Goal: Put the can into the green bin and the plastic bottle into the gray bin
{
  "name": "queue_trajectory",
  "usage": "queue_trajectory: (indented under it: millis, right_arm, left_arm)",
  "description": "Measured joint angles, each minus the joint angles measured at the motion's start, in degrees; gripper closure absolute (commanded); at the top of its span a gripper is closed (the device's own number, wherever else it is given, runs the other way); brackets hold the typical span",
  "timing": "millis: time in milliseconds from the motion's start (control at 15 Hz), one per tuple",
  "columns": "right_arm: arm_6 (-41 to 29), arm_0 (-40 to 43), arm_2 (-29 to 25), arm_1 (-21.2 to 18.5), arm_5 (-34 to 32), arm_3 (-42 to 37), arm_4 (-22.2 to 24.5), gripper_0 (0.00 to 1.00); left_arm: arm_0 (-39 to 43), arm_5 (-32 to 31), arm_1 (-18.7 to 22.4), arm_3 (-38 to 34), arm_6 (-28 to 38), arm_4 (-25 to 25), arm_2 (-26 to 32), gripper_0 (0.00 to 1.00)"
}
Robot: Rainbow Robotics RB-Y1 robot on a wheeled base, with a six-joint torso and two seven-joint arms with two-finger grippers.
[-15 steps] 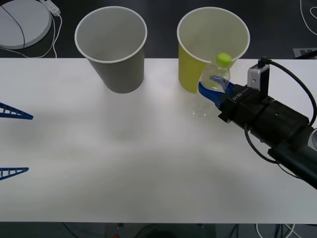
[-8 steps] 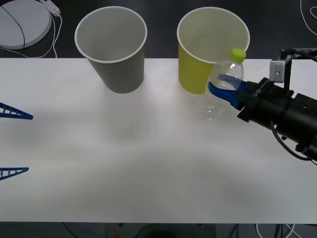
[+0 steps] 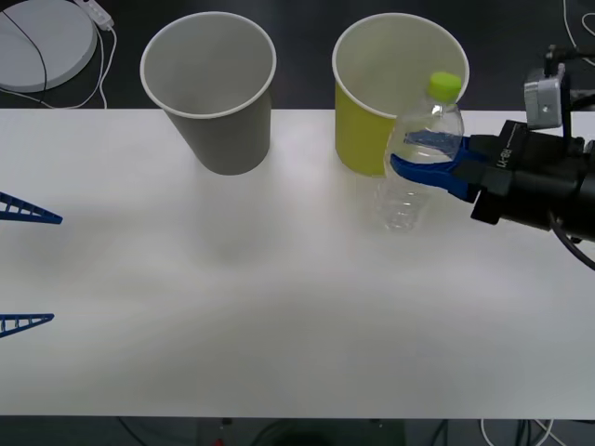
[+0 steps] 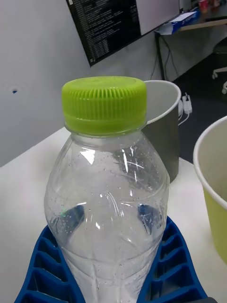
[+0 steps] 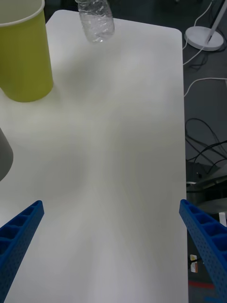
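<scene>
The plastic bottle point(image 3: 416, 158), clear with a lime-green cap point(image 4: 104, 103), stands upright in my right gripper point(image 3: 409, 154), which is shut on its body just right of and in front of the green bin point(image 3: 358, 139). In the left wrist view the plastic bottle point(image 5: 96, 22) is well above the table beside the green bin point(image 5: 23, 61). The gray bin point(image 3: 223, 139) stands upright to the left of the green one. My left gripper point(image 3: 51, 269) waits open at the table's left edge. The can is out of view.
The white table point(image 3: 279, 307) has free room in the middle and front. A white round disc point(image 3: 42, 37) with a cable lies on the floor beyond the far left corner. Cables point(image 5: 208, 142) lie on the floor beside the table's edge.
My right gripper has carried the bottle up and to the right, and the wrist has turned so the bottle stands more upright. The left arm and both bins have not moved.
</scene>
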Motion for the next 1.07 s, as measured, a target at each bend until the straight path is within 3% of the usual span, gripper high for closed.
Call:
queue_trajectory:
  millis: [733, 1067]
  right_arm:
    - [-39.8, -18.36, -2.06, -1.71, -14.39, -0.95, 22.07, 1.0]
    - [-43.17, -28.23, -0.36, -1.47, -22.76, 3.33, 20.67, 1.0]
  left_arm:
    - [0.0, 0.0, 0.0, 0.0, 0.0, 0.0, 0.0, 0.0]
    - [0.0, 0.0, 0.0, 0.0, 0.0, 0.0, 0.0, 0.0]
